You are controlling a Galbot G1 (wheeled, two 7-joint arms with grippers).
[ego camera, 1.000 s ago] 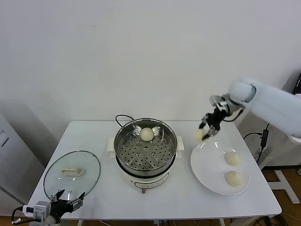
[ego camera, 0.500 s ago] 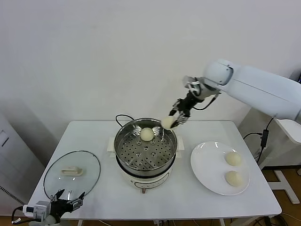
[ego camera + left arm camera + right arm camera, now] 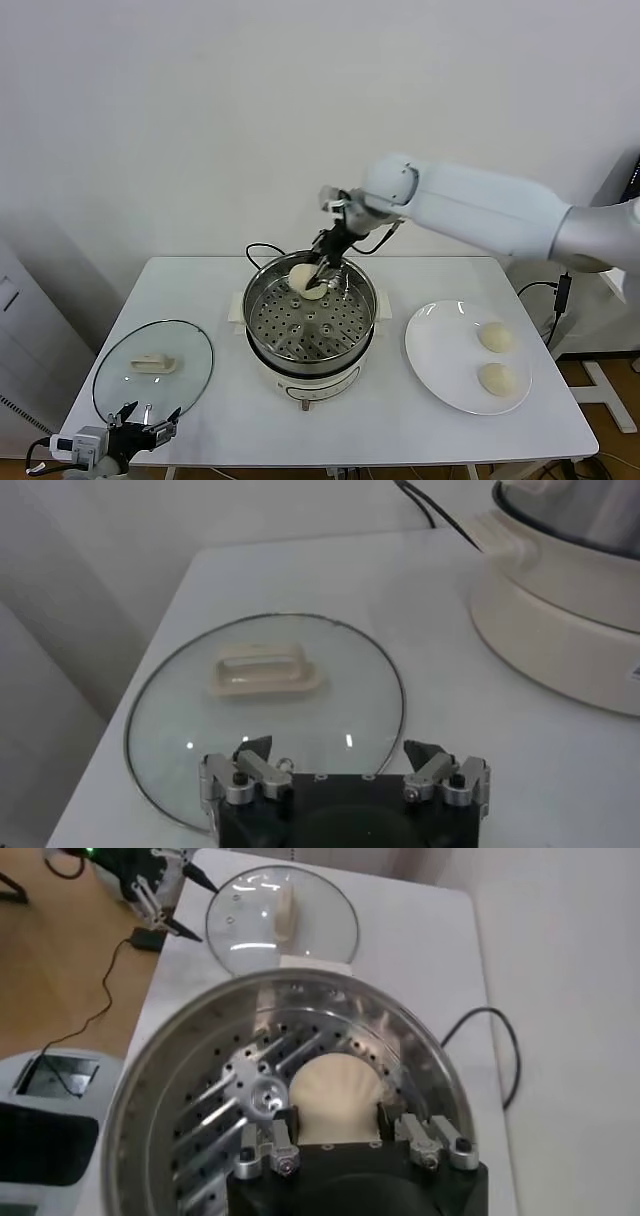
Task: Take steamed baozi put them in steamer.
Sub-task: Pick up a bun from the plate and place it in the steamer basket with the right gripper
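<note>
Now the right gripper, closed on a baozi, hangs over the steamer at frame centre; the left gripper waits wide open, lower left.

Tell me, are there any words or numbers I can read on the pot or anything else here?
None can be read.
Steamer: the small mark on the front of its white base is too small to read.
Steamer: dark print at the base's edge is cut off and blurred.
Glass lid, plate: no writing.

One cream baozi sits at the steel steamer's far rim; two others lie outside.
</note>
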